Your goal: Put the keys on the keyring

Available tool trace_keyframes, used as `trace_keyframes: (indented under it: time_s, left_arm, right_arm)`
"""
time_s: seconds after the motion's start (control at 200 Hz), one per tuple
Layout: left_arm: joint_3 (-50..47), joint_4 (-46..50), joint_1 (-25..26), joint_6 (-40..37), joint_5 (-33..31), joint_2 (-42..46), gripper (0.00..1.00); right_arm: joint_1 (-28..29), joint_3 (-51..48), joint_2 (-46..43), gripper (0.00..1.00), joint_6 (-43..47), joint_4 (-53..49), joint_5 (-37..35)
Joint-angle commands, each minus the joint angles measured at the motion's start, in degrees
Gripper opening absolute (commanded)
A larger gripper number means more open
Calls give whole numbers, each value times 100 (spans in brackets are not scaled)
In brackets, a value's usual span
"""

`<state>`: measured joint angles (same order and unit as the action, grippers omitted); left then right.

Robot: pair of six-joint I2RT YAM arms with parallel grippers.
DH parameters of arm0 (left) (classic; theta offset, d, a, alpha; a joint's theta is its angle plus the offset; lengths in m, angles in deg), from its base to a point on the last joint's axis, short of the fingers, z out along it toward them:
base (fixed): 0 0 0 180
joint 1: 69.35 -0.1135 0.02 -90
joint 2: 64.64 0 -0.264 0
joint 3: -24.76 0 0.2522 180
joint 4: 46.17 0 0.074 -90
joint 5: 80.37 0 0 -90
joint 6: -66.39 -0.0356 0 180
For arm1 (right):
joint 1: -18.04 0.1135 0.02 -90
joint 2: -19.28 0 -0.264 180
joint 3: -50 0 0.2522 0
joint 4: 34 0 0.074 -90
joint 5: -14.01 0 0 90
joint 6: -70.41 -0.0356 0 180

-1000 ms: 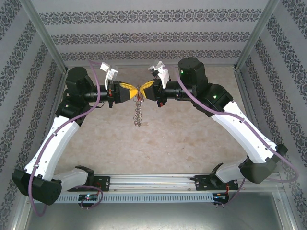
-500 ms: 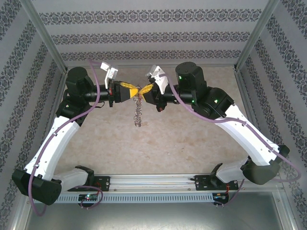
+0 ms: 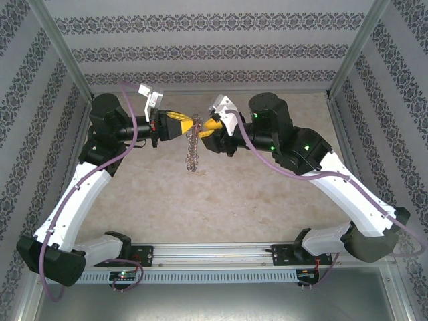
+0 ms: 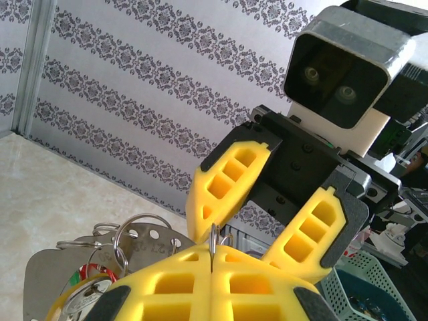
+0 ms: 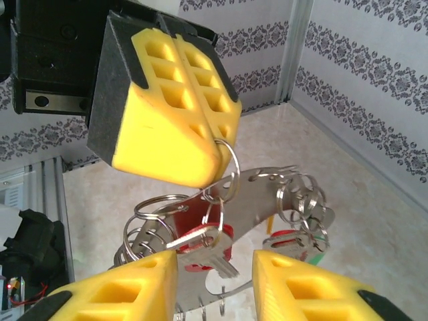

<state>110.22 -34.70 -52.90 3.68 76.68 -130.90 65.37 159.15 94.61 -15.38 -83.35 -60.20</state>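
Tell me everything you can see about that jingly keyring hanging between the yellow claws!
The keyring is a flat silvery metal strip with small holes, carrying lots of thin shiny split rings. A red-headed key hangs from one ring. The whole bunch dangles limp in the air above the table. The left gripper is shut on one ring at the top, holding it up. The right gripper is open, its fingers either side of that key.
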Motion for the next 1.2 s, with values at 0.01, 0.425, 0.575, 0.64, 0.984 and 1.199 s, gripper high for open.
trace_keyframes:
  time_s: [0.01,0.425,0.575,0.64,0.984,1.199]
  left_arm:
    - [-1,-463,27,-73,66,180,0]
    - [247,-358,27,-277,265,164,0]
    - [257,-360,33,-276,263,176,0]
    - [281,-378,28,-269,265,169,0]
    - [303,-792,30,28,328,82,0]
    - [298,-968,27,167,335,43,0]
  right_arm:
    - [-247,-30,-264,35,-515,437,250]
    - [-664,580,420,43,-1586,917,2301]
    - [-644,645,535,39,-1584,867,2339]
    - [-643,601,511,37,-1568,852,2294]
    - [-647,324,394,29,-1563,827,2218]
    - [-641,299,437,23,-1584,875,2376]
